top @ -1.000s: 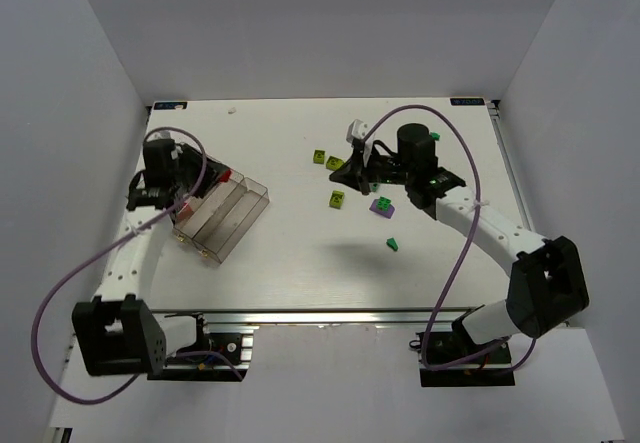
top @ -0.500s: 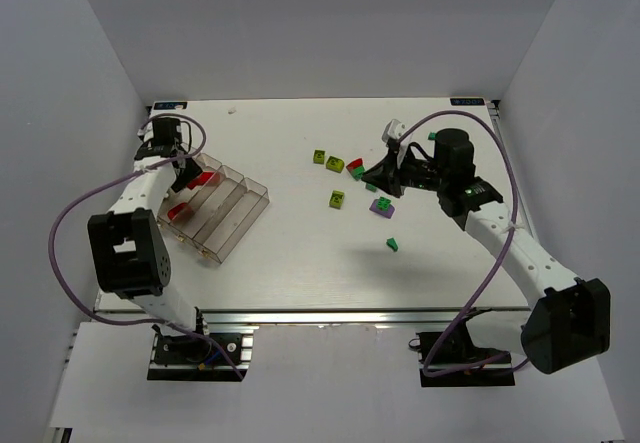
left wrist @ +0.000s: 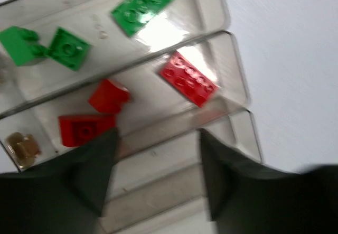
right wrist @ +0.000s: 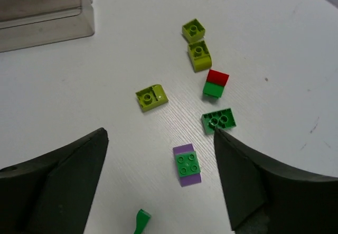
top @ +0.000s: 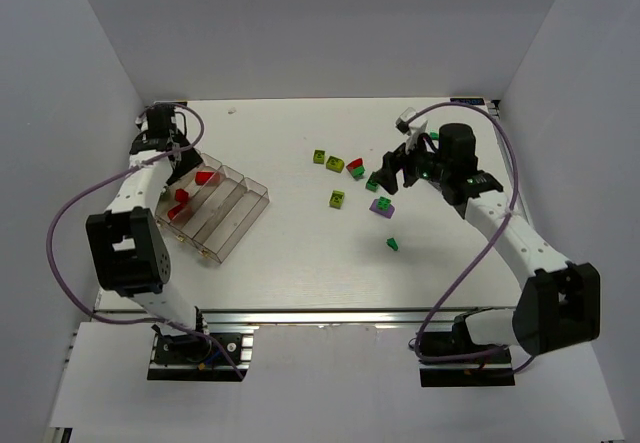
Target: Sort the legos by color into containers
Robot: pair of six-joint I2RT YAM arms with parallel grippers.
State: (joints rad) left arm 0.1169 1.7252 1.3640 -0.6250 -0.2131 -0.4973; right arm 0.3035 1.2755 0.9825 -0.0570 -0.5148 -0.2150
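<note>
The clear divided tray [top: 228, 218] lies at the left. In the left wrist view, one compartment of the tray [left wrist: 232, 70] holds green legos [left wrist: 143, 8] and the one beside it holds red legos [left wrist: 188, 79]. My left gripper [left wrist: 157, 134] hangs open over the tray with nothing between its fingers [left wrist: 95, 165]. Loose legos lie mid-table: three yellow-green ones [right wrist: 151, 97], a red-on-green pair [right wrist: 215, 83], an upturned green brick [right wrist: 218, 120], a green-on-purple stack [right wrist: 187, 165] and a small green piece [right wrist: 140, 221]. My right gripper [right wrist: 160, 133] is wide open above them, empty, its right fingertip at the upturned green brick.
The left gripper [top: 172, 158] is at the tray's back-left end, close to the left wall. The right gripper [top: 385, 174] hovers beside the brick cluster [top: 338, 199]. A corner of the tray [right wrist: 47, 12] shows at the right wrist view's top left.
Both grippers have opened. The left one shifted to the tray's back-left end, and red bricks now lie in the tray. The right arm has drawn back to the right.
</note>
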